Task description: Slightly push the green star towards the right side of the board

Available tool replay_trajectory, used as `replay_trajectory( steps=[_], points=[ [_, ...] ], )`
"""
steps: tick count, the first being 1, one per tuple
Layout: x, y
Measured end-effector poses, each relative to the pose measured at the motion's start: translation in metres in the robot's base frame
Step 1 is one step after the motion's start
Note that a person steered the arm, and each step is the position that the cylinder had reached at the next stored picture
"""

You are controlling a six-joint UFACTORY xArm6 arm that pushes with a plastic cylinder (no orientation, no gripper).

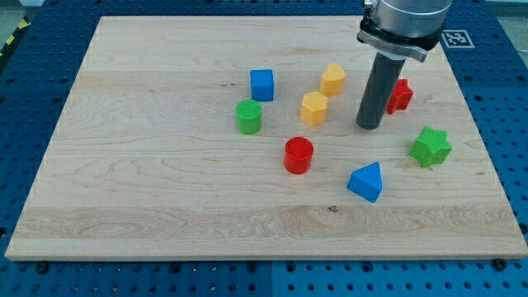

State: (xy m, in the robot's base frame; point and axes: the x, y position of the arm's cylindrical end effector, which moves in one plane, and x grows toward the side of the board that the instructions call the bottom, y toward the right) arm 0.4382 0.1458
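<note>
1. My tip (pixel 369 126) is down on the board (pixel 124 165), just left of the red block (pixel 401 95).
2. The green star (pixel 431 146) is right of the tip, slightly nearer.
3. The blue triangle (pixel 366 181) is nearer still, left of the star.

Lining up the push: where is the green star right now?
The green star sits near the board's right edge, right of the blue triangular block and below the red block; my tip is up-left, not touching.

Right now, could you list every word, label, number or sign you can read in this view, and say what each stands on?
No readable words or numbers.
Black-and-white square marker on the blue base, right of the wooden board, near the view's top: a pattern, not text.
The blocks carry no labels.
</note>
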Motion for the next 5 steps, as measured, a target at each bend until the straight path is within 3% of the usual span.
replay_trajectory(
  steps=[5],
  points=[
    [0.028,0.045]
  ],
)
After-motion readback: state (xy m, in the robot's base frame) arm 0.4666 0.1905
